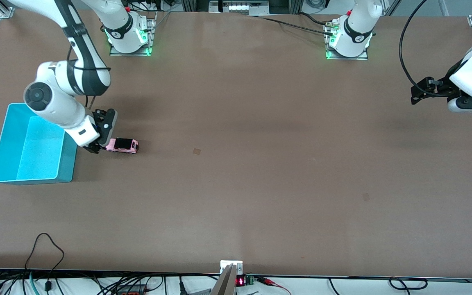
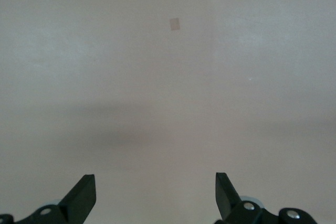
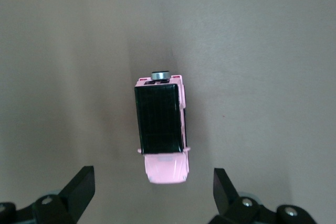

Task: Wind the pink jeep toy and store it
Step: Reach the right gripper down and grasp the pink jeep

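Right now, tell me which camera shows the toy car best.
The right wrist view: the pink toy car fills the middle, seen from above between the open right gripper fingers. The front view shows it small, beside the turquoise bin. The left wrist view shows only bare table.

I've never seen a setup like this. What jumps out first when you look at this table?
The bright turquoise bin at the right arm's end of the table catches the eye first. Beside it stands a tiny pink jeep toy with a black roof, and the right gripper hangs open just over the jeep's end nearest the bin. The left gripper waits open over bare table at the left arm's end.
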